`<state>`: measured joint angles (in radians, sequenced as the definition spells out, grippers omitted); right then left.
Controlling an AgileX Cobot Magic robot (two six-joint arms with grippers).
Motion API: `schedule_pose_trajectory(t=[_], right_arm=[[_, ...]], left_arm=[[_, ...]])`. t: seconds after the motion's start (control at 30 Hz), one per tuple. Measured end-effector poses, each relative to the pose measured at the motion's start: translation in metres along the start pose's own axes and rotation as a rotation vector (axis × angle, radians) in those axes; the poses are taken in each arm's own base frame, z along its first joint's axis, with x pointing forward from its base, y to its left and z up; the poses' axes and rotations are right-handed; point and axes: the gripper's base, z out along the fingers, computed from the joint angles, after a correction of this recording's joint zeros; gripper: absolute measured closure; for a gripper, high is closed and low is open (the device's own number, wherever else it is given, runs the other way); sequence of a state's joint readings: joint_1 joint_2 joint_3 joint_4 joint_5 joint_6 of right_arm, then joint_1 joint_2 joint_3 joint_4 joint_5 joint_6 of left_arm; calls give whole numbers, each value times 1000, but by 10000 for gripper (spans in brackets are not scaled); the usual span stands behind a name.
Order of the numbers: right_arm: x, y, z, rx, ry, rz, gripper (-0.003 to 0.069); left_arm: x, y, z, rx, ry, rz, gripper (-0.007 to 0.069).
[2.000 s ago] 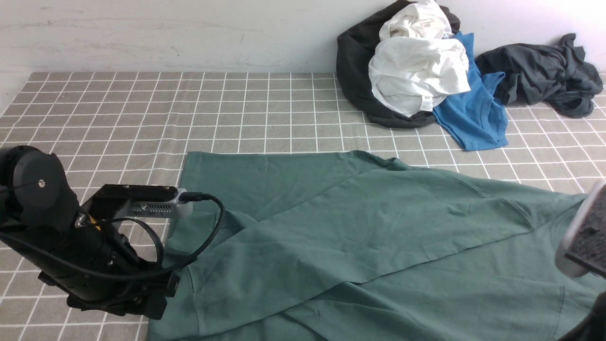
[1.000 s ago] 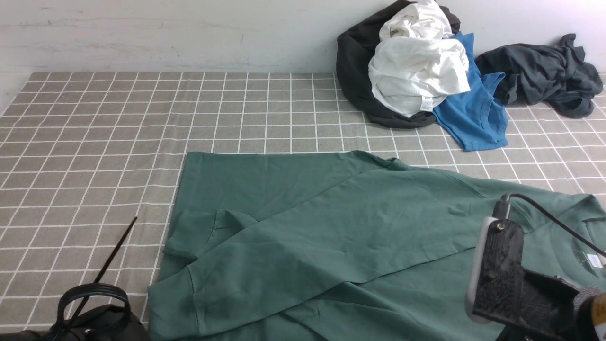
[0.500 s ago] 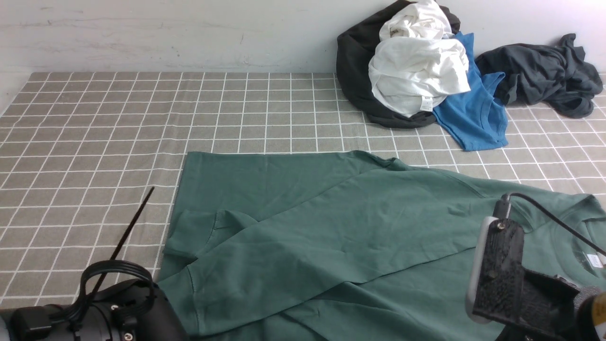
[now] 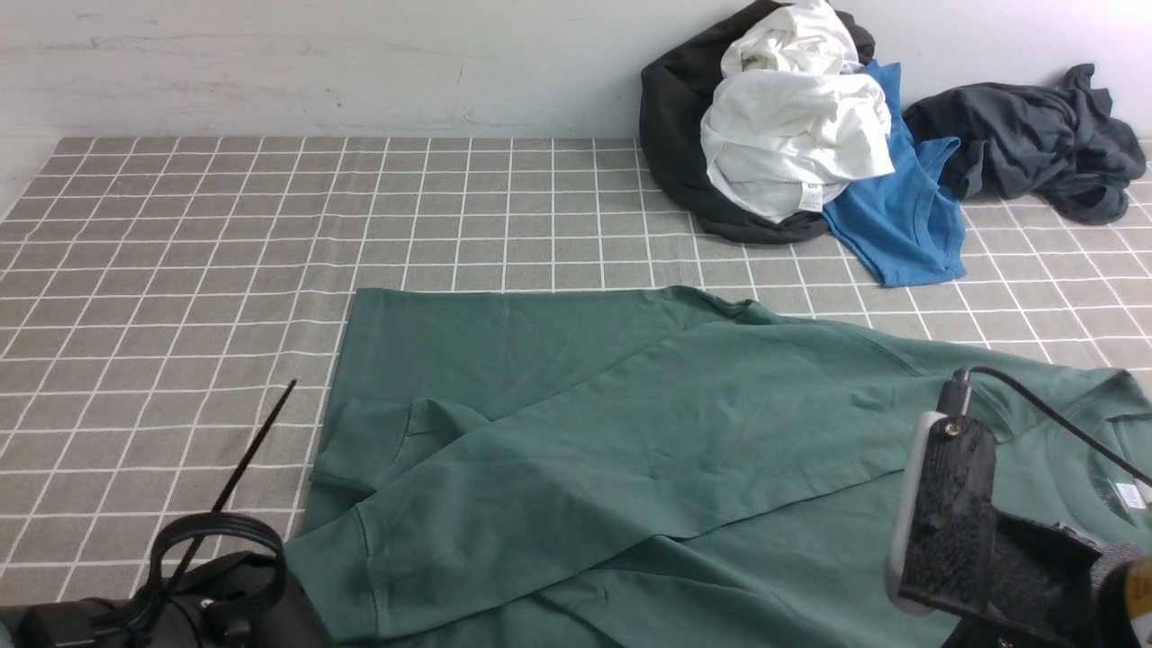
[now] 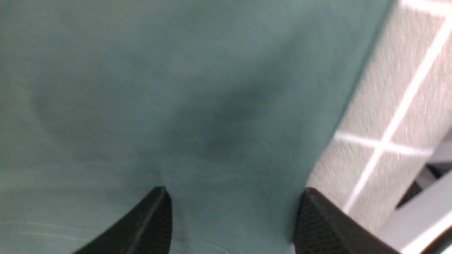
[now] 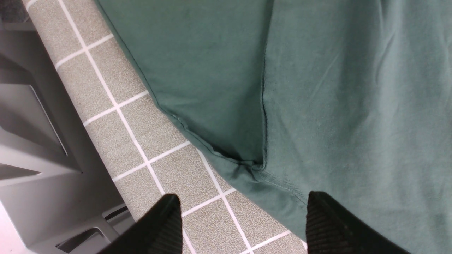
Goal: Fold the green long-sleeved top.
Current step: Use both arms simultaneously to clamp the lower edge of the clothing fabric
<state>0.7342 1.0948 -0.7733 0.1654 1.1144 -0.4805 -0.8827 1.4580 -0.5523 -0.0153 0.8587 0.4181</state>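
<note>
The green long-sleeved top (image 4: 630, 450) lies spread across the near half of the checked cloth, one sleeve folded diagonally over its body, the cuff near the left edge. Its collar with a white label sits at the far right. My left gripper (image 5: 233, 211) hangs open just above the top's fabric (image 5: 176, 106), near its edge, with nothing between the fingers. My right gripper (image 6: 243, 218) is open too, hovering over the top's hem corner (image 6: 247, 169) and the checked cloth. In the front view only the arms' wrist parts show at the bottom corners.
A pile of black, white (image 4: 792, 135) and bright blue (image 4: 900, 216) garments lies at the back right, with a dark grey garment (image 4: 1026, 135) beside it by the wall. The grey checked cloth (image 4: 225, 225) covers the table. The table's near edge and grey frame (image 6: 31, 141) show.
The left arm has dropped from the left middle of the front view to the bottom left corner. The right arm came in at the lower right and then held still.
</note>
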Motion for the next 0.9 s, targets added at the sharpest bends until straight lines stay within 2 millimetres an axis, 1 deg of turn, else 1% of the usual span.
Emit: schedule_pose_trajectory(t=[0.07, 0.17, 0.23, 0.33, 0.4, 0.43, 0.57, 0.7, 0.73, 0.77, 0.9], right_arm=[[0, 0, 0, 0, 0, 0, 221], [0, 0, 0, 0, 0, 1, 221], [0, 0, 0, 0, 0, 2, 221], [0, 0, 0, 0, 0, 2, 221], [0, 0, 0, -1, 2, 2, 221], [0, 0, 0, -1, 3, 2, 221], [0, 0, 0, -1, 3, 2, 221], [0, 0, 0, -1, 3, 2, 221], [0, 0, 0, -1, 3, 2, 221], [0, 0, 0, -1, 3, 3, 221], [0, 0, 0, 3, 5, 1, 221]], left_arm=[[5, -2, 6, 4, 9, 10, 198], [5, -2, 7, 2, 1, 7, 202], [5, -2, 7, 0, 0, 6, 213], [5, -2, 7, -5, -3, 10, 249], [5, -1, 6, -15, -5, 17, 291], [5, -1, 6, -15, -6, 17, 300], [3, 0, 6, -16, -20, 12, 417], [-5, 0, 1, -3, -65, -16, 547], [-5, 0, 1, -2, -68, -18, 561], [-8, 1, -2, -4, -79, -20, 601], [-7, 0, -3, 7, -60, -20, 622]])
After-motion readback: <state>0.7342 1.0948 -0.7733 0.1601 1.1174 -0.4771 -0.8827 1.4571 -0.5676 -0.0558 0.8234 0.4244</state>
